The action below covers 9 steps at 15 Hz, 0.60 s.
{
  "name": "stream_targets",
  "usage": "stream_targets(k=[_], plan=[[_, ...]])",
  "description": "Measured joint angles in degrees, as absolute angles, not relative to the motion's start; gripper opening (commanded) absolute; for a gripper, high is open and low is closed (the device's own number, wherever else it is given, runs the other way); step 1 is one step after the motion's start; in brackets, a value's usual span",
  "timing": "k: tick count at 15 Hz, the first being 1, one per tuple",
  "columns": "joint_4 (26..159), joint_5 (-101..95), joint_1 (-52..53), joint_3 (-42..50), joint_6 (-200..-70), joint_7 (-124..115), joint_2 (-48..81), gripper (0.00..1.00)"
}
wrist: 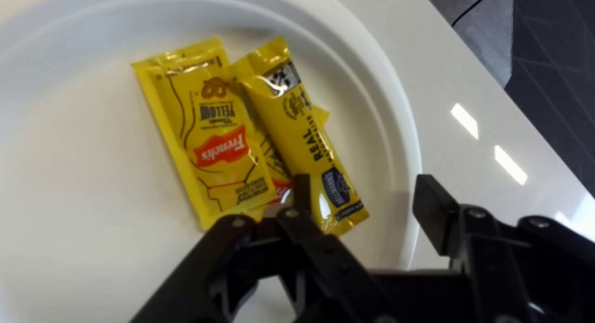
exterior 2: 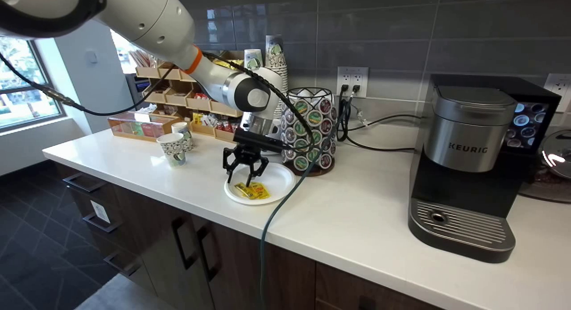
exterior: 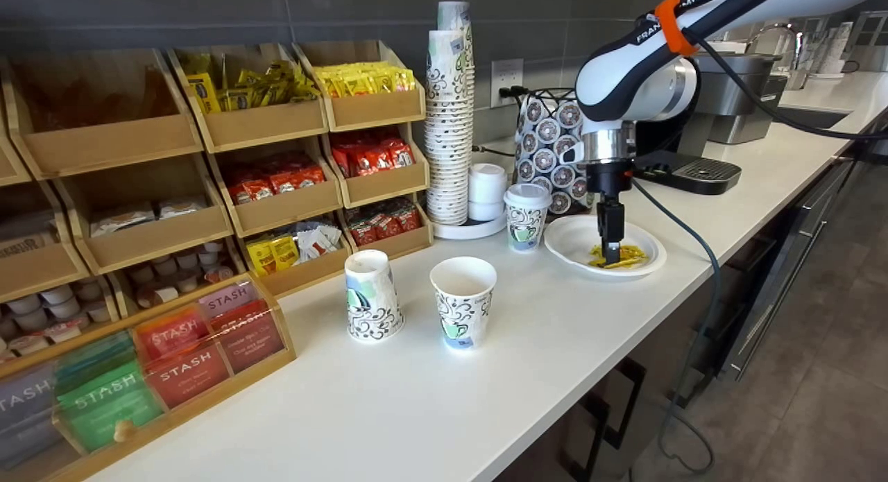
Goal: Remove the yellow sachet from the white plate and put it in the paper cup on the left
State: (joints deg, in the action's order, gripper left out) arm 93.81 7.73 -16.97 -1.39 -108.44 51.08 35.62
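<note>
The plate [exterior 2: 282, 178] rests on the surface [exterior 2: 379, 203]. Yellow sachets [exterior 2: 258, 192] lie in the plate, toward its near side in both exterior views. In the wrist view a mustard sachet [wrist: 209, 132] and a mayonnaise sachet [wrist: 297, 123] overlap a third sachet [wrist: 275, 162] beneath them; which one is the task's, I cannot tell.

The claw [exterior 2: 239, 182] points down over the plate, its fingers part open, with nothing in its hold. In the wrist view one finger [wrist: 302, 193] shows in front of the sachets and the opposite one overlaps the plate's rim. Whether the claw touches a sachet, I cannot tell.

In both exterior views an upright cup [exterior: 463, 315] stands left of the plate, well apart from it, mouth open. In an exterior view an inverted cup [exterior: 372, 302] is farther left of the plate, a lidded cup [exterior: 527, 222] is just beside the plate's left edge, the pod rack [exterior: 544, 149] is behind the plate, and the bins [exterior: 270, 135] are well to its left. The coffee maker [exterior 2: 468, 140] stands well right of the plate in an exterior view.
</note>
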Motion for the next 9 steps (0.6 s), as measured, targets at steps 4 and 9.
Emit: stream_targets(k=[4,9], plan=[[93.22,7.72,-16.97,-1.38,-108.38,54.78,36.13,0.47],[92.90,7.72,-16.97,-1.32,-108.38,58.01,36.53,0.43]])
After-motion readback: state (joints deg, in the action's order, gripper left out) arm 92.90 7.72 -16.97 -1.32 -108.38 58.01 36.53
